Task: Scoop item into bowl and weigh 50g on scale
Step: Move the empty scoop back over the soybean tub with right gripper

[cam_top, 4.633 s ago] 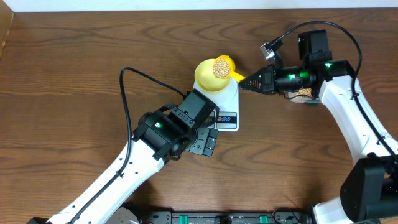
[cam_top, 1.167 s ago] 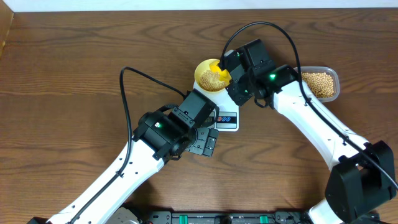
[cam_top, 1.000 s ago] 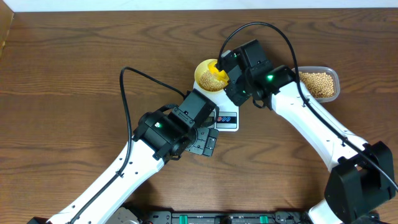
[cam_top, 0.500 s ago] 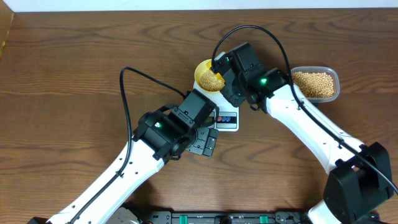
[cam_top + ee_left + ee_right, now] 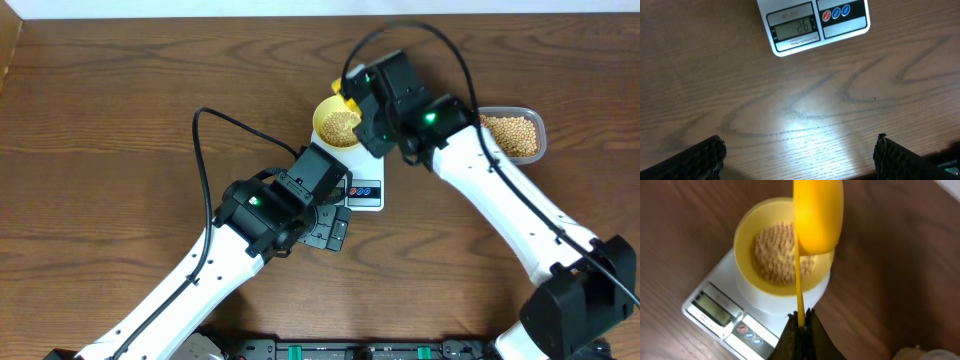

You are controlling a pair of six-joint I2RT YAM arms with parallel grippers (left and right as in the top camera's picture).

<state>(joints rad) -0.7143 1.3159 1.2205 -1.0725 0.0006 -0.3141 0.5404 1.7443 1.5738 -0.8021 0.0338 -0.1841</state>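
Note:
The pale-yellow bowl (image 5: 322,128) stands on the white scale (image 5: 366,191), and a heap of tan beans (image 5: 340,125) lies in it. In the right wrist view the beans (image 5: 780,255) lie in the bottom of the bowl (image 5: 744,232). My right gripper (image 5: 801,320) is shut on the thin handle of a yellow scoop (image 5: 817,215), which is turned on its side over the bowl's far rim and shows no beans. The scale's display end (image 5: 815,22) shows lit digits. My left gripper (image 5: 800,156) hovers open over bare table just in front of the scale, holding nothing.
A clear tub (image 5: 512,135) with more beans sits to the right of the scale, behind my right arm. A black cable (image 5: 205,150) loops over the table left of the bowl. My left arm (image 5: 250,215) reaches in from the front left.
The scoop tipped over the bowl and its beans dropped in. My right gripper then moved slightly toward the bowl's far rim. The left arm stayed still.

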